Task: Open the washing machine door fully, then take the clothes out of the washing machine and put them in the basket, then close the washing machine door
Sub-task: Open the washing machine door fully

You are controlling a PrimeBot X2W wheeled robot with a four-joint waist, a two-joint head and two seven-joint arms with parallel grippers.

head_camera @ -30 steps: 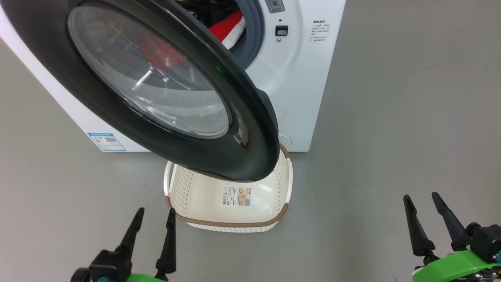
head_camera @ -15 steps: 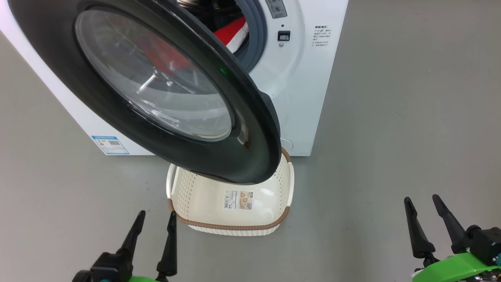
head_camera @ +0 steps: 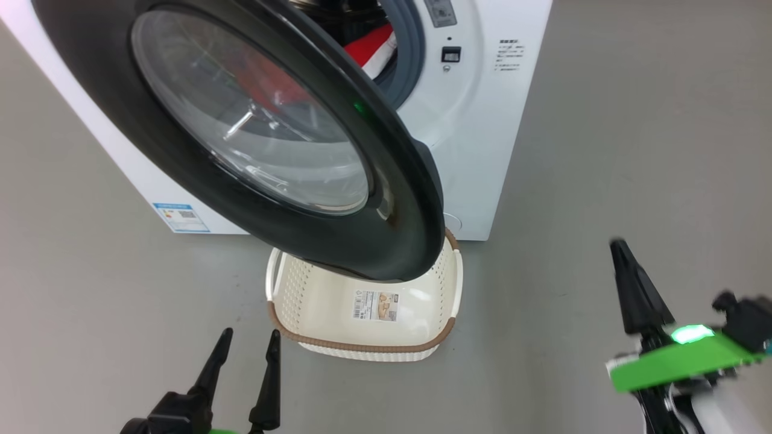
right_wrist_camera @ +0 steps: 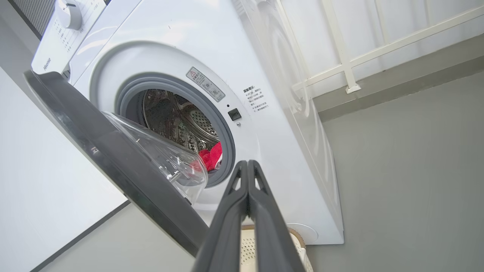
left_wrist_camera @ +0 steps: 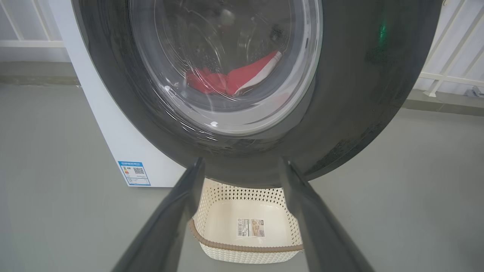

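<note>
Head view puts the washing machine door [head_camera: 259, 132] right in front of me: a wide glossy black rim round a clear bulging glass bowl, swung partway out from the washing machine [head_camera: 482, 120], a white front-loader with a small blue label [head_camera: 181, 217] low on its front; the door's lower edge hangs over the far end of the basket [head_camera: 362, 348], which sits on the grey floor [head_camera: 603, 150] just in front of the machine; the basket is cream-white and perforated, with a brown woven-look rim and a paper label [head_camera: 375, 305] on its bottom; the clothes [head_camera: 371, 51] lie inside the machine, bright red with a white panel, showing past the door's edge and, dimmer, through the glass; the right wrist view gives me the grey seal and the steel perforated drum [right_wrist_camera: 177, 117] with the red fabric low at its mouth.

My left gripper [head_camera: 251, 333] sits low, near the basket's near left corner; its fingers [left_wrist_camera: 170, 226] are spread wide with nothing between them, pointing at the door's lower rim and apart from it; my right gripper [head_camera: 619, 248] is off to the right over the floor, well apart from the machine, its fingers [right_wrist_camera: 227, 226] pressed flat together and gripping nothing.
</note>
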